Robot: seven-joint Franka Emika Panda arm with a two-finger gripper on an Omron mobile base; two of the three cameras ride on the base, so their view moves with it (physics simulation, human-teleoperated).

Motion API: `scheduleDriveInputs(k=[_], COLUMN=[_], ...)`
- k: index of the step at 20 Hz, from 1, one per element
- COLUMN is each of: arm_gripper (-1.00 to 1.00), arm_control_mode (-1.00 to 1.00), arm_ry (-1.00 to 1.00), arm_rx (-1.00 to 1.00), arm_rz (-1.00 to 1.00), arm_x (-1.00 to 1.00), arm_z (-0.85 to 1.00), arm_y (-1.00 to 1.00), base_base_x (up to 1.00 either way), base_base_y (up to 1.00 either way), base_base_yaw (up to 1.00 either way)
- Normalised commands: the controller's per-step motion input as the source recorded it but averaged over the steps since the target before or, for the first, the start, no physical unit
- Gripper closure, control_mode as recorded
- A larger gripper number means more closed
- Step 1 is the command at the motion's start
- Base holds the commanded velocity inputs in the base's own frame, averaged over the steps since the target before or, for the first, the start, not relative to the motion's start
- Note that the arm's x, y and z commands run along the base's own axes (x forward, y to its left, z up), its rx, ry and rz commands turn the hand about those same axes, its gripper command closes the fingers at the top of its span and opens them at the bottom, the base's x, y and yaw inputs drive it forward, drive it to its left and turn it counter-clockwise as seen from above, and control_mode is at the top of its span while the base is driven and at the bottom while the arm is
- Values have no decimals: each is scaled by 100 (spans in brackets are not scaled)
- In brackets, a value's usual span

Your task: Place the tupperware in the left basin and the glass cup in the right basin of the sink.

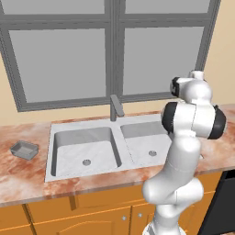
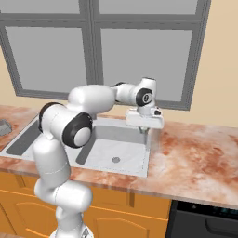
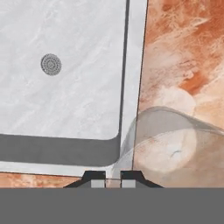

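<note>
A clear glass cup (image 3: 175, 144) shows in the hand view over the orange marbled counter, right beside the sink's rim (image 3: 134, 65). My gripper (image 3: 112, 181) is shut on the cup's thin wall, its two dark tips nearly together. From the right base view the gripper (image 2: 144, 130) points down at the right edge of the sink, next to the right basin (image 2: 116, 155). The grey tupperware (image 1: 24, 149) sits on the counter left of the sink, far from the gripper. The left basin (image 1: 85, 149) and right basin (image 1: 144, 147) hold nothing.
A grey faucet (image 1: 115, 108) rises behind the sink's centre divider. A large window fills the wall behind. Counter (image 2: 200, 153) stretches to the right of the sink. A dark appliance (image 2: 204, 223) sits below the counter at the right.
</note>
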Motion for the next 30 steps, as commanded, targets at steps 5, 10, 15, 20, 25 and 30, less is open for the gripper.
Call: scheduleDriveInputs(k=[5,10,15,20,25,30], arm_gripper=[100,100,100,100,100,100], arm_control_mode=[-100,-100,-100,-100,-100,-100], arm_ry=[4,6,7,8,1,-1], arm_rx=[4,3,7,9,7,3], arm_rz=[24,29,29,32,25,14], arm_x=[-1,1,29,43,54,38], arm_z=[-9,-20,-36,-40,-46,-46], arm_y=[76,71,58,41,8,-27], base_base_x=[0,0,0,0,0,0], base_base_y=[0,0,0,0,0,0], base_base_yaw=[0,0,0,0,0,0])
